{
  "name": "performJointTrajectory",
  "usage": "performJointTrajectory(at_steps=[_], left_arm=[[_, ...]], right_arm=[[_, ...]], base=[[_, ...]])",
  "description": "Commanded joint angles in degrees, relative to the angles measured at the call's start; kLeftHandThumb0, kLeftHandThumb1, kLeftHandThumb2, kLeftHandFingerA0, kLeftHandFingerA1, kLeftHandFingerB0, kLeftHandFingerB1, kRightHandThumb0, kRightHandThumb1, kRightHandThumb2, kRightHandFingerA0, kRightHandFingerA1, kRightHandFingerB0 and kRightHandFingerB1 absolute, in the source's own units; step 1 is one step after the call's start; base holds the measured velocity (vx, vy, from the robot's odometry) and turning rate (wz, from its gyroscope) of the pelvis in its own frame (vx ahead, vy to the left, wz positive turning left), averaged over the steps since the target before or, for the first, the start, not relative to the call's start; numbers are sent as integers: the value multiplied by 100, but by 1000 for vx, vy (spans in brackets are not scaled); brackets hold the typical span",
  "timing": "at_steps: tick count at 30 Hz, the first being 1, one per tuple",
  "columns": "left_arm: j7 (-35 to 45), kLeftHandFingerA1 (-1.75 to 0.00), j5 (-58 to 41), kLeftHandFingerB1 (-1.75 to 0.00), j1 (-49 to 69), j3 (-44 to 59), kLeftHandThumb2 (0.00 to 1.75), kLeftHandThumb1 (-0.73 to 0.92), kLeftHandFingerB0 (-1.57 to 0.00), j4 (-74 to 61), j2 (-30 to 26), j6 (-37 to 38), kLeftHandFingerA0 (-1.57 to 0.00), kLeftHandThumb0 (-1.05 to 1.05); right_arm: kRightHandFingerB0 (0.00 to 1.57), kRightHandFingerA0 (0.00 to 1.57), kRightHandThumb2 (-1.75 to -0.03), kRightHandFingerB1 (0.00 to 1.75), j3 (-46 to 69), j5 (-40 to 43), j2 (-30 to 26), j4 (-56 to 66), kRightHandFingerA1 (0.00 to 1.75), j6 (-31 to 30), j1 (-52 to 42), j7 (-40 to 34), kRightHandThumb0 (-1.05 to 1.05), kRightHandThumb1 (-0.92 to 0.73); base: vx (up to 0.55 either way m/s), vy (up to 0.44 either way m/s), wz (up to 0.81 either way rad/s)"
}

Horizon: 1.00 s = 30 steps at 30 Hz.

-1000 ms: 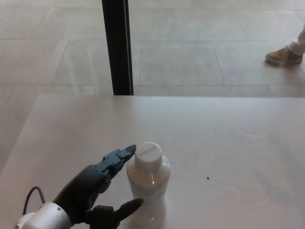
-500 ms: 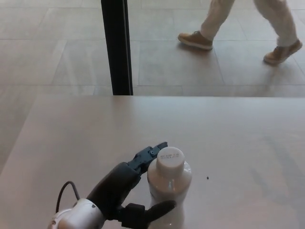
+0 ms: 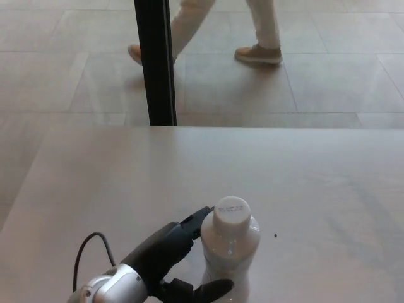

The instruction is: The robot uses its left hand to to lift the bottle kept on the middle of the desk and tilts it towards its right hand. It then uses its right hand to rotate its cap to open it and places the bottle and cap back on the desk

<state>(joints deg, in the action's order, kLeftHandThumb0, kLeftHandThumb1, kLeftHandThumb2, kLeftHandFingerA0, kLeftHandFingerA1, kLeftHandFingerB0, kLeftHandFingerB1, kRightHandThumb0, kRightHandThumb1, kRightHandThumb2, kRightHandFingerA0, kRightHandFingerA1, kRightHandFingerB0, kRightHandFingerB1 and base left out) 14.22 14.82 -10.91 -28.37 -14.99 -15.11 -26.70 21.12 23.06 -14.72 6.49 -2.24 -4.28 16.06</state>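
The white bottle (image 3: 229,252) stands in the lower middle of the frame on the desk (image 3: 303,183), its long axis upright, the white cap (image 3: 231,210) on top and facing the camera. The left robot hand (image 3: 172,262) lies directly to the picture's left of it, fingers (image 3: 197,218) reaching past the bottle's shoulder behind and the thumb curling under its lower front, so the hand brackets the body; whether it has fully clamped down I cannot tell. The right robot hand is out of view, so the left is plainly nearer. Across the upper frame, beyond a black post (image 3: 154,63), a person's legs (image 3: 252,31) cross the tiled floor (image 3: 328,82).
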Motion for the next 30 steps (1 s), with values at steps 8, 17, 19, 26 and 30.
performJointTrajectory(at_steps=[8,17,19,26,30], left_arm=[[-756,-28,422,-14,-5,-141,103,54,0,394,1291,-66,0,-105],[-2499,-57,745,0,578,-213,59,62,0,1090,2635,651,-24,-77],[-2788,-67,854,-13,625,-246,58,59,0,1236,2735,820,-42,-73],[-3728,-151,852,-62,818,-63,73,92,-34,1947,2919,1660,-90,11],[-3766,-158,939,-101,717,-73,82,92,-70,1962,2771,1722,-96,18]], right_arm=[[0,0,-95,48,114,102,8,135,51,-36,-6,-28,-40,-33],[0,1,-95,48,209,257,120,244,51,-155,-15,-120,-39,-34],[18,13,-60,33,211,240,151,252,39,-135,-7,-154,-75,-65],[27,22,-58,34,422,370,301,373,39,-154,48,-440,-63,-61],[30,24,-58,34,454,334,318,316,40,-73,68,-444,-61,-62]], base=[[0,0,0],[0,0,0],[0,0,0],[0,0,0],[0,0,0]])
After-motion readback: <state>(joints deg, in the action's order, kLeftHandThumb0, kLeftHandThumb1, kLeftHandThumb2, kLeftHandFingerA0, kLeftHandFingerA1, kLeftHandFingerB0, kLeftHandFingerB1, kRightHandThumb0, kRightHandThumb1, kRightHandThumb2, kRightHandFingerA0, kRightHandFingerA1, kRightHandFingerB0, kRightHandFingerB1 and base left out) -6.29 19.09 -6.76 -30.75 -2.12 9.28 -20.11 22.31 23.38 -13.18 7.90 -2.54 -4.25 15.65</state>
